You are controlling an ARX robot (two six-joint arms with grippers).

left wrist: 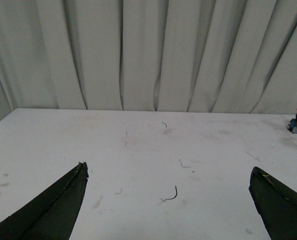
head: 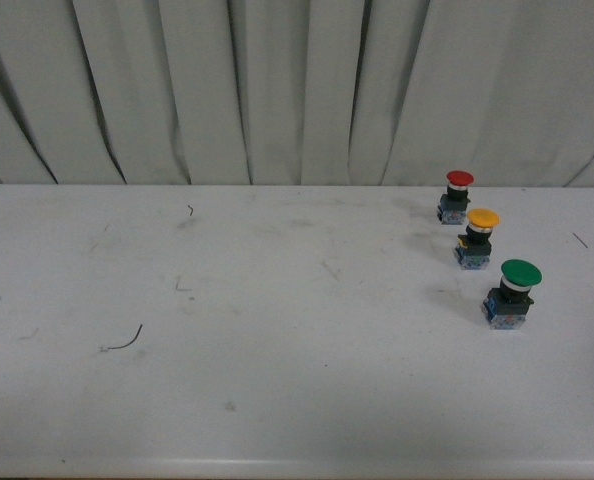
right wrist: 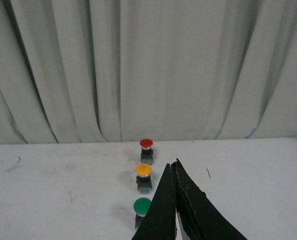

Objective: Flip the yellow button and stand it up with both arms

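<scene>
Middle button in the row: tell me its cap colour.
Yellow-orange cap on the yellow button, clearest in the front view.

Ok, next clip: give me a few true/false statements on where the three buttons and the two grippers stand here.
1. The yellow button stands cap up between the red button and the green button. True.
2. The right gripper grips the yellow button. False: it is shut on nothing, short of the row.
3. The left gripper is open over bare table. True.
4. The green button lies on its side. False: it stands upright.
5. Both arms show in the front view. False: neither does.
</scene>
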